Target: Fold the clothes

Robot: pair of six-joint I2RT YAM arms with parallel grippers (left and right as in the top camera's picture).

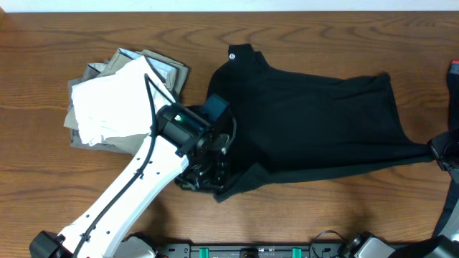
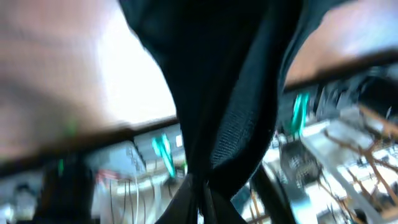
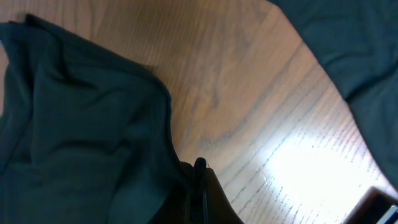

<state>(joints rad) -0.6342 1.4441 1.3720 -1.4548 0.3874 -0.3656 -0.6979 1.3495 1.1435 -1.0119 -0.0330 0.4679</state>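
A black T-shirt [image 1: 323, 118] lies stretched across the middle of the wooden table, a small white mark [image 1: 233, 56] at its far left corner. My left gripper [image 1: 206, 172] is shut on the shirt's near-left edge; in the left wrist view the black fabric [image 2: 224, 106] hangs up out of the closed left gripper [image 2: 200, 202]. My right gripper [image 1: 439, 152] at the table's right edge is shut on the shirt's right corner, which is pulled to a point. In the right wrist view the right gripper [image 3: 199, 180] pinches dark cloth [image 3: 81, 124] well above the tabletop.
A stack of folded clothes [image 1: 115, 100], white on top of beige, sits at the back left beside the left arm [image 1: 122, 197]. The table's front edge carries the arm bases and cables [image 1: 251, 251]. A red-and-black object [image 1: 454, 72] shows at the right edge.
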